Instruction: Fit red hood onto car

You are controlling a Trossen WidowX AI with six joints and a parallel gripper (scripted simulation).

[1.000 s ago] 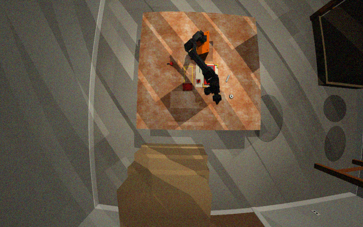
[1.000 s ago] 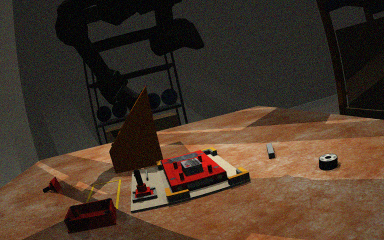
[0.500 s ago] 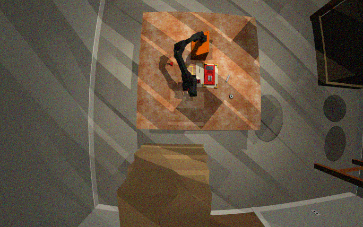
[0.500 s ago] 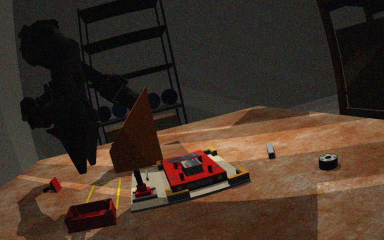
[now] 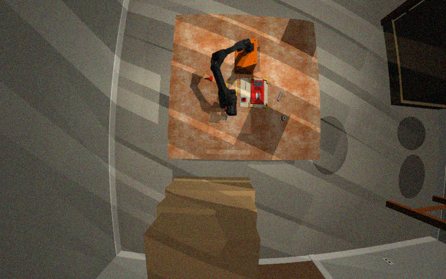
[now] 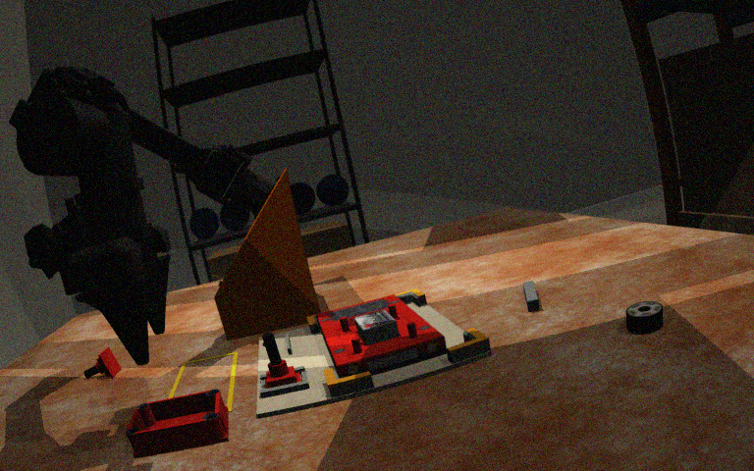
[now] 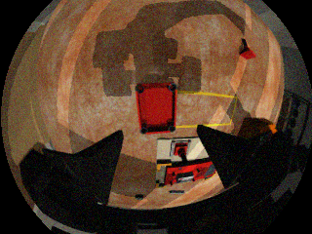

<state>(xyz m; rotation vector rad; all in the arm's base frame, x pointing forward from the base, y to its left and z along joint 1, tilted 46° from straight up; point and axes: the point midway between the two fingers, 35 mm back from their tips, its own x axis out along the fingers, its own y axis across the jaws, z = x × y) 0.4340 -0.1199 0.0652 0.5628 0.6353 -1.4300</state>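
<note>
The hood (image 6: 183, 435) (image 7: 157, 108), a red shell, lies on the table with its hollow side and corner bosses up; in the top view it is mostly hidden under the arm. My gripper (image 6: 150, 348) (image 7: 160, 132) is open and empty, above the table near the hood, with its fingers pointing down. The red chassis (image 5: 257, 101) (image 6: 381, 348) (image 7: 199, 172) sits in the cream jig (image 5: 243, 86) (image 6: 451, 322) to the right of the hood. The engine block (image 5: 257, 95) (image 6: 376, 327) is on its deck. Short dark pegs stand around the block.
A black upright post (image 6: 272, 348) stands on the jig's left part. An orange wedge (image 5: 246, 63) (image 6: 270, 286) is behind. A small red part (image 5: 210, 78) (image 6: 110, 362) (image 7: 248, 52) lies left. A grey bar (image 5: 279, 96) (image 6: 530, 296) and a black ring (image 6: 644, 324) lie right.
</note>
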